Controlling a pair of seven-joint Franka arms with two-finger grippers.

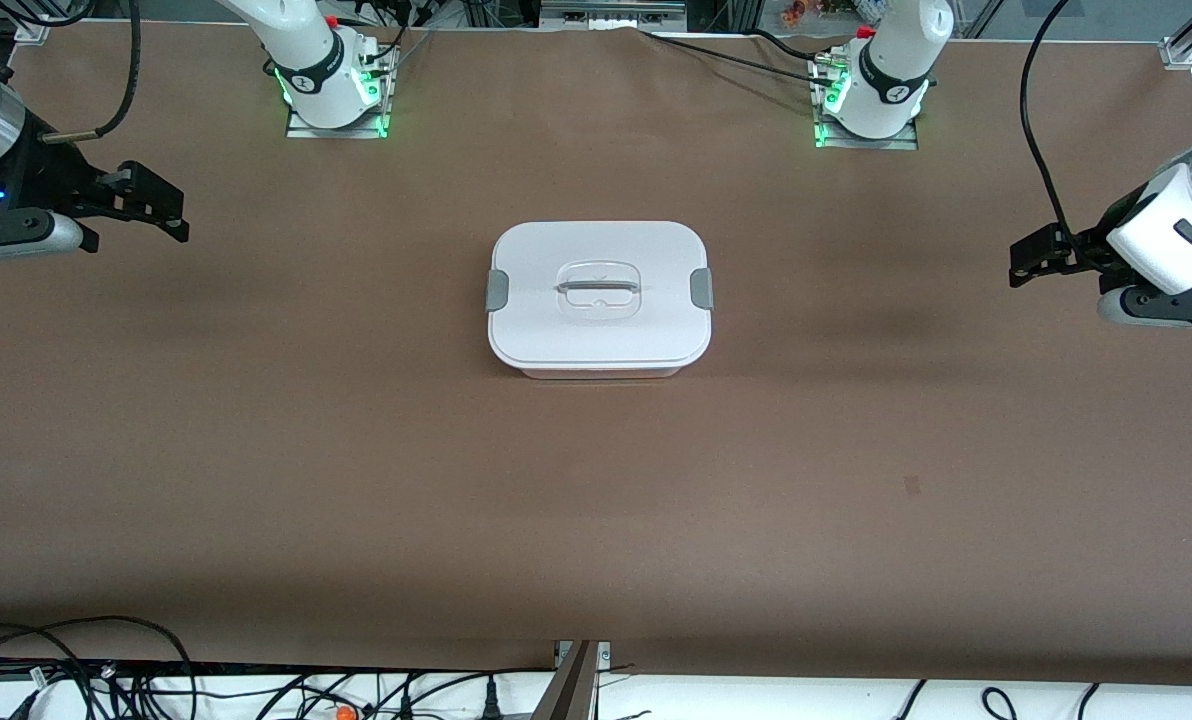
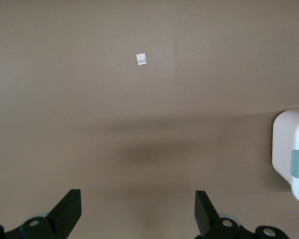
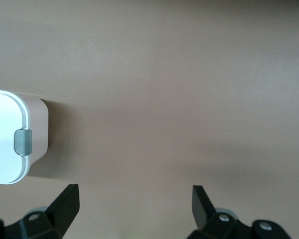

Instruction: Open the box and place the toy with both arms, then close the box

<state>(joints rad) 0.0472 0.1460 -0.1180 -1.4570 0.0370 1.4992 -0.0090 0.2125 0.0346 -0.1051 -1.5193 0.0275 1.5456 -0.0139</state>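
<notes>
The box (image 1: pixel 599 300) stands shut in the middle of the brown table, its white lid on, a grey clip (image 1: pixel 497 290) at each end and the clear handle (image 1: pixel 598 289) on top. The toy is out of view. My left gripper (image 1: pixel 1024 258) hangs open and empty over the left arm's end of the table, well apart from the box. My right gripper (image 1: pixel 161 203) hangs open and empty over the right arm's end. The left wrist view shows open fingers (image 2: pixel 138 199) and the box's end (image 2: pixel 283 144). The right wrist view shows open fingers (image 3: pixel 134 193) and the box's end (image 3: pixel 10 144).
The arm bases (image 1: pixel 334 90) (image 1: pixel 871 100) stand along the table edge farthest from the front camera. Cables (image 1: pixel 106 670) lie off the table's near edge. A small white scrap (image 2: pixel 141 59) lies on the table in the left wrist view.
</notes>
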